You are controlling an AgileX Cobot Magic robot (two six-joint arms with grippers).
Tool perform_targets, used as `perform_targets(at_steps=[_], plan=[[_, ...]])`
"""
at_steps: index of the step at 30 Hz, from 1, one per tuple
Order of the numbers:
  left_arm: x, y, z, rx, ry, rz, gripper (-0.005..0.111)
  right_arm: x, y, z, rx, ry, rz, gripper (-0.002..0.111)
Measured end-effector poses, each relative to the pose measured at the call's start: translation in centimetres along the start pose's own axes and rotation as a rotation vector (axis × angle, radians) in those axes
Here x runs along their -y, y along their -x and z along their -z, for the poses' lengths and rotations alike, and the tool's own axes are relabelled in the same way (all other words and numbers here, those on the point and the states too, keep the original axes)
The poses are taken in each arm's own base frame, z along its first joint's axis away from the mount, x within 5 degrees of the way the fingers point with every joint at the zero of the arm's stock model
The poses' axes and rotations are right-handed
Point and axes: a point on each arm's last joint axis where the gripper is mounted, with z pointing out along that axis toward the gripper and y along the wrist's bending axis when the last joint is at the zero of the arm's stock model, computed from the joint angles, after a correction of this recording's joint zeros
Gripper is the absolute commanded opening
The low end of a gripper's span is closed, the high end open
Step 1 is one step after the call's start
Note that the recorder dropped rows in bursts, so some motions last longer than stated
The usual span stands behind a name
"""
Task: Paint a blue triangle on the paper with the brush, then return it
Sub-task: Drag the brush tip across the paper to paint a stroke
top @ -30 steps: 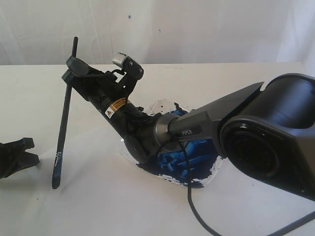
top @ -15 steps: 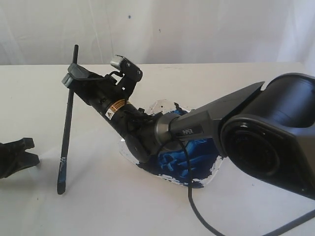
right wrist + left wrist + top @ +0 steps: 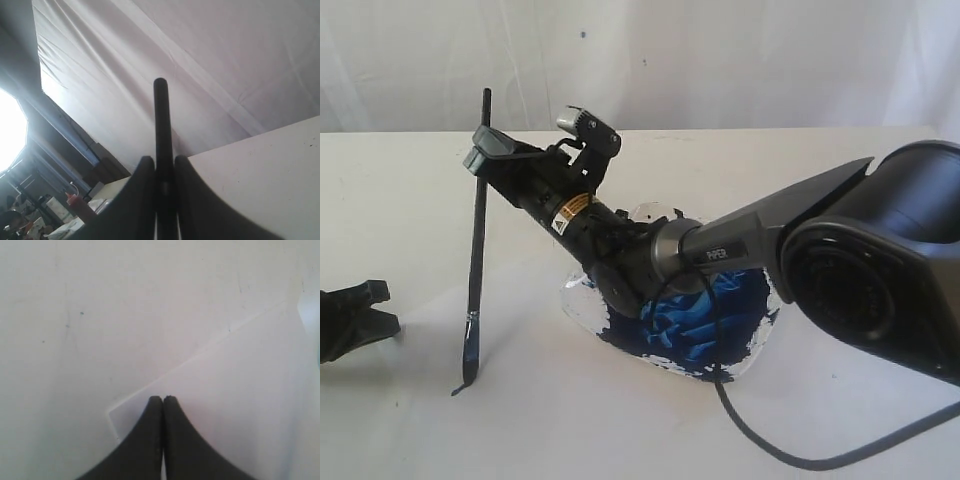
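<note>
Since the right tool (image 3: 485, 157) pinches the brush (image 3: 475, 270) high on its handle, bristles touching the paper (image 3: 240, 390) far below it, sideways drag could likely swivel the brush and skew the stroke, while the left tool (image 3: 163, 399), pressed together, sits by the paper's corner.

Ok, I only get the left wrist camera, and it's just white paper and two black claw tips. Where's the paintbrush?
Observer: The exterior view shows the right claw gripping the long black-handled paintbrush near its top, almost upright.
Operator: Is the hairy end on the paper?
Observer: The blue-stained bristle tip points down at the white surface. I cannot tell whether it touches.
Operator: And where's the paint?
Observer: Dark blue paint fills a clear plate beneath the right arm.
</note>
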Motion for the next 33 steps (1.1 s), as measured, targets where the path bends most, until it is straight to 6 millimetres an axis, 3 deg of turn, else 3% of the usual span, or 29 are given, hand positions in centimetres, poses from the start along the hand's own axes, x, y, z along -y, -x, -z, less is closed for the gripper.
perform_targets(at_steps=[21, 33], plan=[[0.0, 0.0, 0.0, 0.0, 0.0, 0.0, 0.0, 4.8, 4.9, 0.9, 0.058, -0.062, 0.07, 0.0], [0.0, 0.0, 0.0, 0.0, 0.0, 0.0, 0.0, 4.5, 5.8, 1.0, 0.09, 0.036, 0.05, 0.0]])
